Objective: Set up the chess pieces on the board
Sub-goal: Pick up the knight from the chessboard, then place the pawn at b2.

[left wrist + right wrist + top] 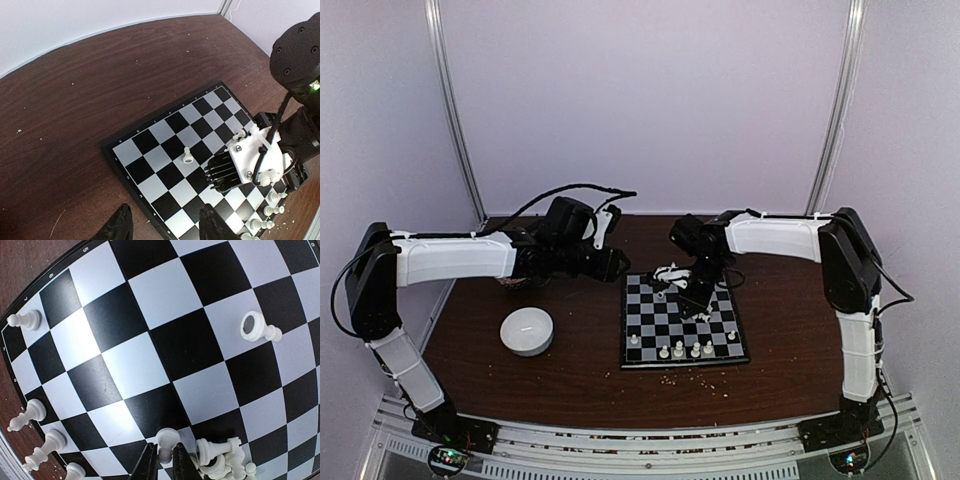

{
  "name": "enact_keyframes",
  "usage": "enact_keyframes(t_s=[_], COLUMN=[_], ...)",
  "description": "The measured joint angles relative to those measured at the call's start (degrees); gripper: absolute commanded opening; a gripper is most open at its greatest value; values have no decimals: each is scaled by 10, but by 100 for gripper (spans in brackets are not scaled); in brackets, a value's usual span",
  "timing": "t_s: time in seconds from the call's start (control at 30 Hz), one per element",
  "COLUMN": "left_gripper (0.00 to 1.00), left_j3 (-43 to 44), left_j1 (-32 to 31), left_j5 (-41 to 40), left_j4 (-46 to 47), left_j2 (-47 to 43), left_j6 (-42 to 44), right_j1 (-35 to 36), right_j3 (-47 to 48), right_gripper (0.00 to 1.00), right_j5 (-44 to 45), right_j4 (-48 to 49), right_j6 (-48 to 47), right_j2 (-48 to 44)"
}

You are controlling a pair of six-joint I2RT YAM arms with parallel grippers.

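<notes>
1. Pinching narrowly, the right hand (164, 460) held one white piece (168, 439) around the board's (125, 320) middle.
2. A heap of toppled pieces (220, 455) lay just beside that piece; lifting it could snag and scatter them.
3. One fallen piece (260, 327) lay apart on a pale square and might roll if the board were nudged.
4. The left hand (165, 227) hung wide and empty by the board's far-left corner; reaching in now risked a clash of hands.
</notes>
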Motion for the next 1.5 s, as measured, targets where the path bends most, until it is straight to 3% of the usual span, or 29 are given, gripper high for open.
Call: enact_keyframes(t_s=[0.23,0.53,1.0,1.5], left_gripper=[46,46,46,46], left_j3=[0,-1,-57,-95], left_j1=[0,0,25,42], left_j5=[2,-2,-53,-89], left_j4=[0,0,-2,2], left_j2=[0,0,-24,-62], left_j6=[-3,-4,-74,-119], right_j1=[0,12,116,131], right_j3=[13,13,56,71], right_gripper=[2,3,4,6], right_j5=[-1,-2,-9,4], right_j4=[-2,-2,-19,-28], right_j6=[7,8,8,8], right_j2=[8,8,5,13])
